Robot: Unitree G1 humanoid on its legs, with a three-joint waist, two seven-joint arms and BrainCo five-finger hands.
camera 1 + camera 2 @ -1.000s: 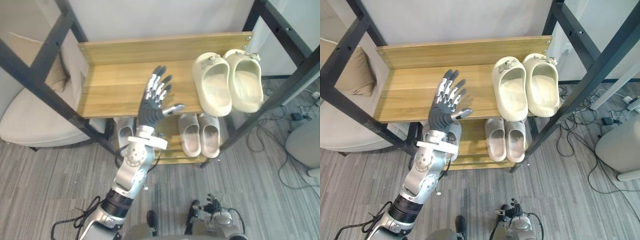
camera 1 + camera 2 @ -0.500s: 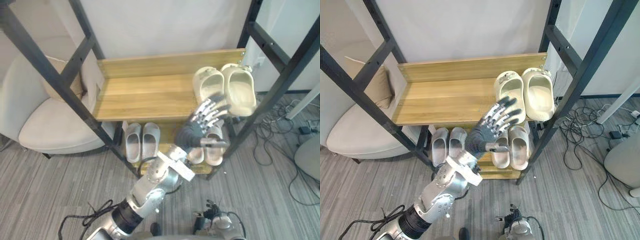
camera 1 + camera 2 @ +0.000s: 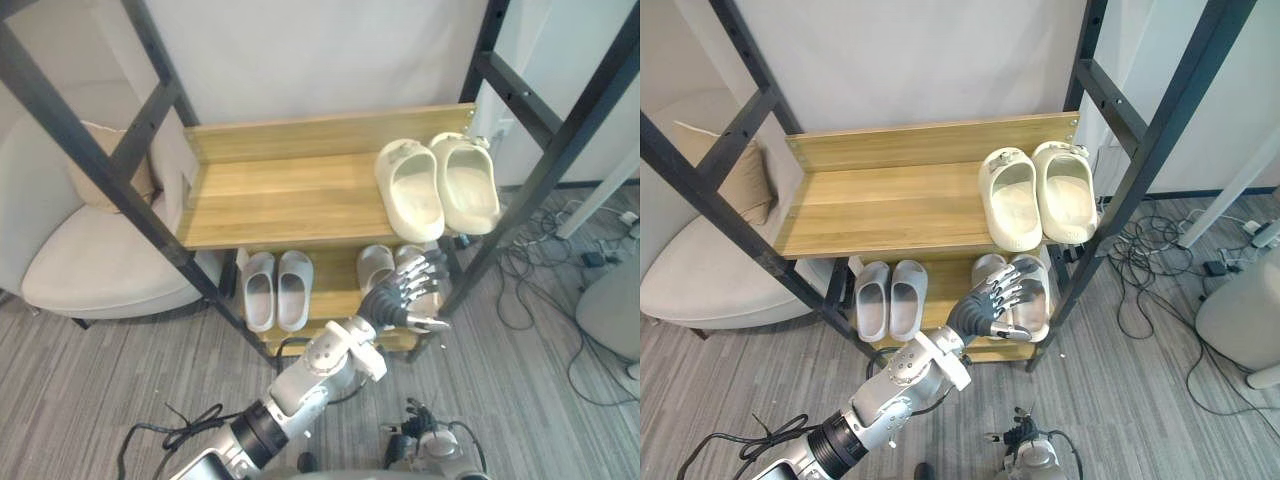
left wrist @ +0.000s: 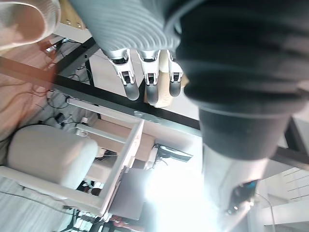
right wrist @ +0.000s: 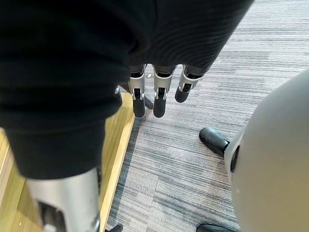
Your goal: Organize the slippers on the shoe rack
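Left hand (image 3: 405,298), fingers spread wide and empty, hovers just before the right-hand grey slippers (image 3: 374,268) on the lower shelf of the shoe rack (image 3: 280,190). Cream slippers (image 3: 437,187) sit paired above. Judged: reach step; the grey slippers already stand in pairs. Right hand (image 5: 160,94) hangs slack, empty.

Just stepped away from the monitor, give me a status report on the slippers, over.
Left hand open, holding nothing, in front of right grey pair on lower shelf. Right hand open, idle. Cream pair on top shelf. Nothing in the way.
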